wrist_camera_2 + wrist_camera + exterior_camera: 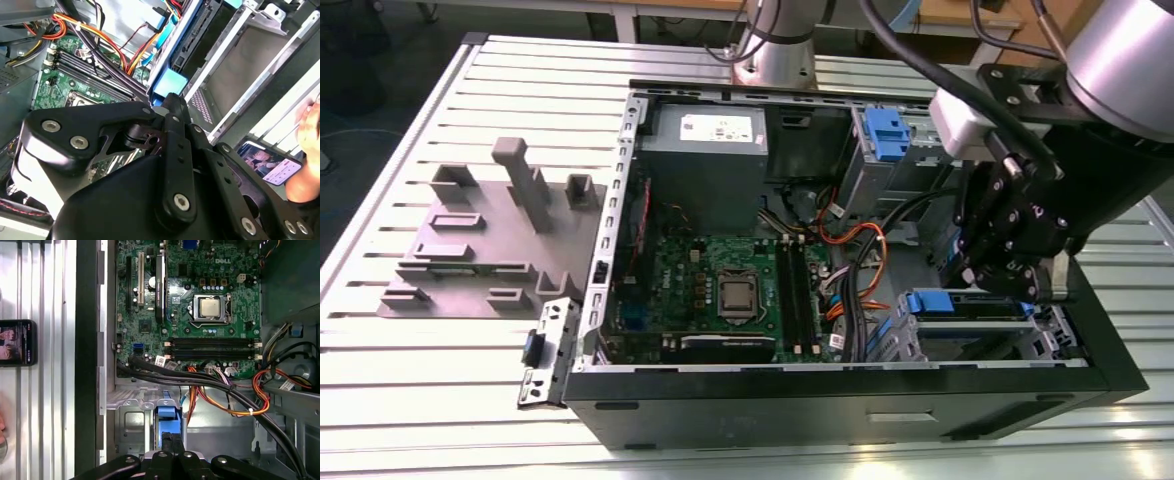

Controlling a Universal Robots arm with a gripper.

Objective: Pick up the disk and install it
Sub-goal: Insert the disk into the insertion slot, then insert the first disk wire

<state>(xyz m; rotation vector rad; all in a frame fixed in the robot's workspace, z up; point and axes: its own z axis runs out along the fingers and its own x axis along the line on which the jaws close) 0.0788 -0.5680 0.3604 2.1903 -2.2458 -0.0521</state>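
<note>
sitting in case (854, 395) bay (blue-framed): disk (947, 303), gripper (1034, 285) above.

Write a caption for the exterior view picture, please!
Robot gripper reaches into an open computer case above the blue-framed disk.

motherboard (185, 315): white lettering, upper right of first wrist view, reads DELL | power supply (707, 135): white sticker, print illegible | phone (17, 342): screen picture, no legible text
</note>
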